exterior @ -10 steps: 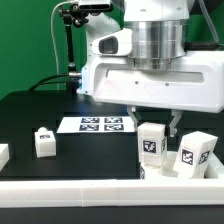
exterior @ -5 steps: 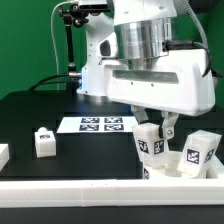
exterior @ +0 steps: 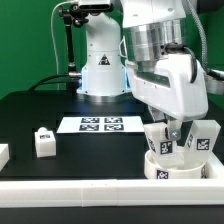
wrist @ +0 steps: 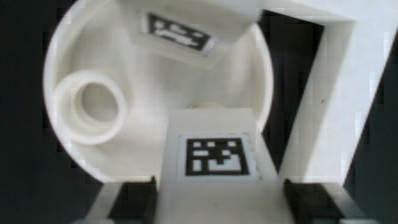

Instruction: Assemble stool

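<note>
My gripper is shut on a white stool leg with a square tag and holds it tilted over the round white seat at the exterior view's right. A second tagged leg stands at the seat just beside it. In the wrist view the held leg runs between my dark fingers, with the gripper closed on its sides. Beyond it lie the seat with a round socket, and another white part. A third leg sits loose at the left.
The marker board lies flat in the middle of the black table. A long white rail runs along the front edge. A white piece shows at the far left edge. The arm's base stands behind.
The wrist has swung toward the exterior view's right and tilted. The held leg has gone from upright to tilted over the seat.
</note>
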Motion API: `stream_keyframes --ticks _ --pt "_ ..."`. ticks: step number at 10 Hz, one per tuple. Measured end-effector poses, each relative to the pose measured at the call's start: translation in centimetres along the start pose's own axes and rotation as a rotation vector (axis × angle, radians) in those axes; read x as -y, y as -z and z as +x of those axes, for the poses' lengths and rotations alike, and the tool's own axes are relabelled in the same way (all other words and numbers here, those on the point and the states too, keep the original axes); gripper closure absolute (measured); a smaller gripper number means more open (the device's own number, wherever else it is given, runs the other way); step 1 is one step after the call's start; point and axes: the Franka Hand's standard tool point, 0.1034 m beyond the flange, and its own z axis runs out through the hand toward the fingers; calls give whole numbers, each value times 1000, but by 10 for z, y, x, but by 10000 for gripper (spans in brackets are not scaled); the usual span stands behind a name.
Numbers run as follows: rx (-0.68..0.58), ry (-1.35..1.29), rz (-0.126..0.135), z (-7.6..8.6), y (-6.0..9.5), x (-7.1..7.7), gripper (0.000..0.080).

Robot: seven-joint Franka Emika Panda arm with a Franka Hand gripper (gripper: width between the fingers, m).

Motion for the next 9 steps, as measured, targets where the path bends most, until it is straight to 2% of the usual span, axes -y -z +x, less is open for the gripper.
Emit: stream_keyframes --ticks 6,7,8,9 --pt "27 -413 -5 -17 -3 -2 460" --pt "35 -463 -6 -18 -4 -1 379" --pt "35 -455 -6 -19 -4 -2 241" --pt "36 -441 -6 -19 -3 -1 241"
